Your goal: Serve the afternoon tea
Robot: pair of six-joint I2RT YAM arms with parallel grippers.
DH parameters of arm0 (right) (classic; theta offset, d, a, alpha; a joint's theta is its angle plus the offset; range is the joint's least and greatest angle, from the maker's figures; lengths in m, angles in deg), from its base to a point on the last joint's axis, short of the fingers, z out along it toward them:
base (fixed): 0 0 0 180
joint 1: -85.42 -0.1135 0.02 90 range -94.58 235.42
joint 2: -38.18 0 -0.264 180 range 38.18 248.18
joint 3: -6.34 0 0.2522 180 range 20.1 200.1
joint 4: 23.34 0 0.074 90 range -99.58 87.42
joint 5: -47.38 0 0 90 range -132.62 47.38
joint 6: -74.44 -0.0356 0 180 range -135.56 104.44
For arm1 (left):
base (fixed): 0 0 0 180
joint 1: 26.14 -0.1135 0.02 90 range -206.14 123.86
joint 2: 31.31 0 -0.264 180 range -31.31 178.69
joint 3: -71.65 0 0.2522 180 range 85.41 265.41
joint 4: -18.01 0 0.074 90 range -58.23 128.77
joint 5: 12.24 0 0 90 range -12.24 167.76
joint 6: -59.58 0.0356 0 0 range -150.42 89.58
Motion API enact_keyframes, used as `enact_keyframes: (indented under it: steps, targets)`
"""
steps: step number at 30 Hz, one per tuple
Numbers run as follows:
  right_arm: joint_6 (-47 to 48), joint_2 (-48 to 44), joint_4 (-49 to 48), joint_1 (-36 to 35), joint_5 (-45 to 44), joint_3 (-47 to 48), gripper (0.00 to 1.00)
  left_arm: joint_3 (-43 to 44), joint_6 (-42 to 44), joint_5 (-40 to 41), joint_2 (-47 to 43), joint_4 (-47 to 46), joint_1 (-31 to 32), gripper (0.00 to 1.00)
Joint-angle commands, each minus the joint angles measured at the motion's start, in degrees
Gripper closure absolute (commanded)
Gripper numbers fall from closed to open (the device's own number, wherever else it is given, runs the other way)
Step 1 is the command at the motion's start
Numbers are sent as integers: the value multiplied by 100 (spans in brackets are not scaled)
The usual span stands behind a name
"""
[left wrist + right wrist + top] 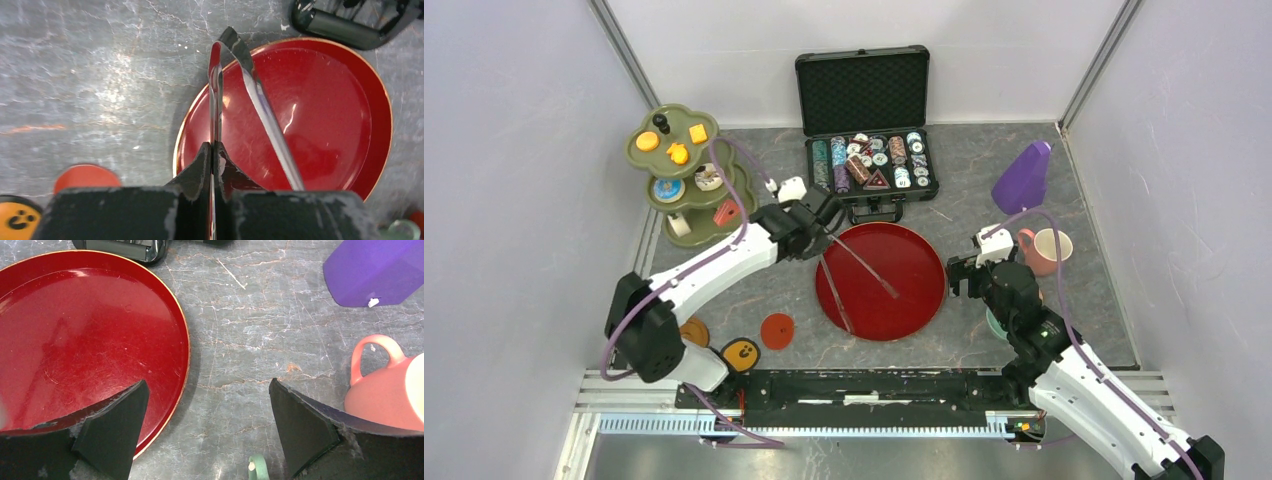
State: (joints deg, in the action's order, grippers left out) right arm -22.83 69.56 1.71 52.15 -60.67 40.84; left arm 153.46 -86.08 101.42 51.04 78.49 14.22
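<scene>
My left gripper (822,230) (214,150) is shut on one arm of a pair of metal tongs (865,264) (264,112), which slant over the dark-red tray (904,300) (325,100); the other arm splays off to the right. At the back left is the olive-green three-tier stand (646,160), with orange biscuits (676,142) on top and a donut (669,189) and a cake slice (726,212) lower down. My right gripper (964,268) (207,385) hangs open and empty over bare table between the tray and the pink cup (1046,250) (385,390). A teal cup handle (257,467) peeks in below it.
An open black case of poker chips (871,160) stands behind the tray. A purple object (1022,178) (375,270) lies at the back right. Near my left arm's base are an orange saucer (776,330) (85,177) and an orange smiley-faced coaster (742,352) (17,220).
</scene>
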Motion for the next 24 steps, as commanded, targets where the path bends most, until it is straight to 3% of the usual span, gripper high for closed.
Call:
enact_keyframes:
  steps: [1, 7, 9, 13, 17, 18, 19, 24]
  targets:
    - [13, -47, -175, -30, -80, 25, 2, 188, -1550, 759, 576, -417, 121, 98]
    - [25, 146, -181, -28, -112, 62, 2, 859, -2193, 888, 1567, 328, 319, 98]
    - [3, 152, -167, -30, -75, 53, 2, 879, -2213, 924, 1670, 324, 396, 92]
    - [9, 84, -218, -33, -67, 20, 2, 798, -1994, 713, 1637, 212, 400, 74]
    - [27, 135, -228, -30, -82, 59, 2, 718, -1245, 795, 1227, 200, 403, 19]
    - [18, 149, -187, -30, -118, 75, 2, 707, -961, 802, 1067, 204, 403, 15]
    - [1, 151, -148, -28, -159, 78, 2, 689, -678, 819, 951, 278, 403, 4]
    - [15, 3, -294, -34, -107, -7, 2, -102, -411, 799, -45, 961, 401, 0]
